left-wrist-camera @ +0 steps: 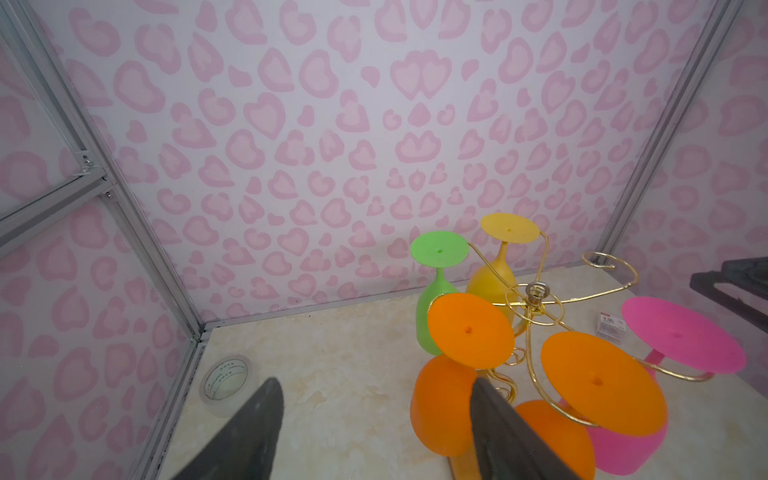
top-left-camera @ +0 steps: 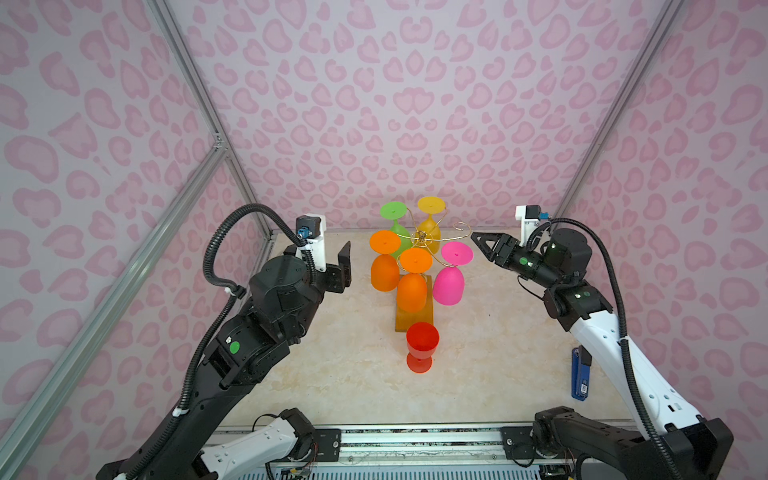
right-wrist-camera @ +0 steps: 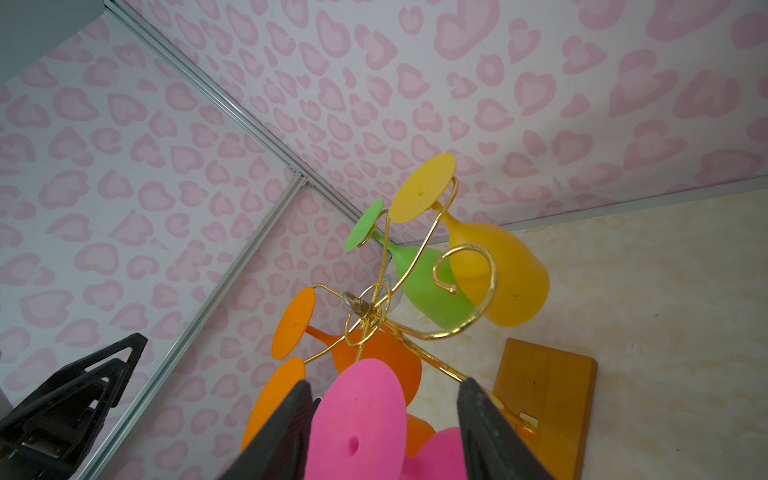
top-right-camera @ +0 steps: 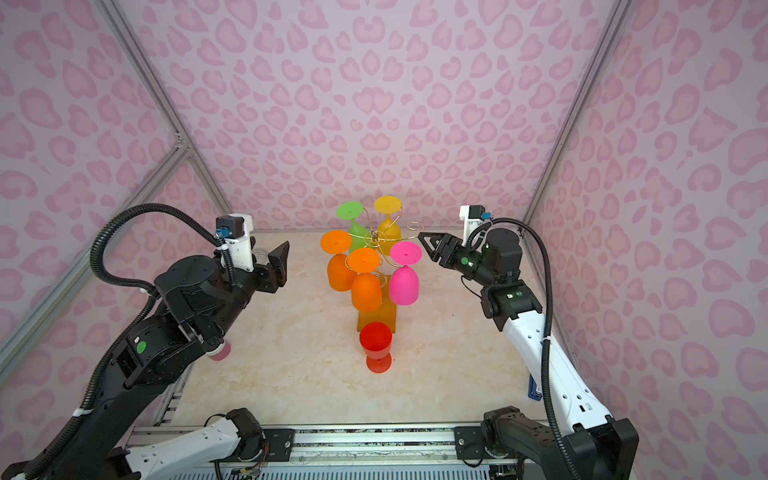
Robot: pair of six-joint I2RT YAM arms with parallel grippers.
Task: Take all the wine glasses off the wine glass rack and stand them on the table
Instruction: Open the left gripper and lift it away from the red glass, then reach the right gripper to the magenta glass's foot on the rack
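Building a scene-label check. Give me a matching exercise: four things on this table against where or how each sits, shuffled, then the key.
Things:
1. red wine glass
2. pink wine glass
3. tape roll
4. blue object

States:
A. hangs upside down on the wine glass rack
B. sits at the right edge of the table
C. stands upright, off the rack
D. lies flat near the back left corner

Pairs: 1-C, 2-A, 3-D, 4-B.

**Fig. – Legible text: none**

We can read no print. Marks too small or blurred: lettering inside tape roll (left-wrist-camera: pixel 212 379) core; red/white sticker (left-wrist-camera: pixel 611 328) on table (left-wrist-camera: pixel 353 374); white label on blue obj. (top-left-camera: pixel 579 376).
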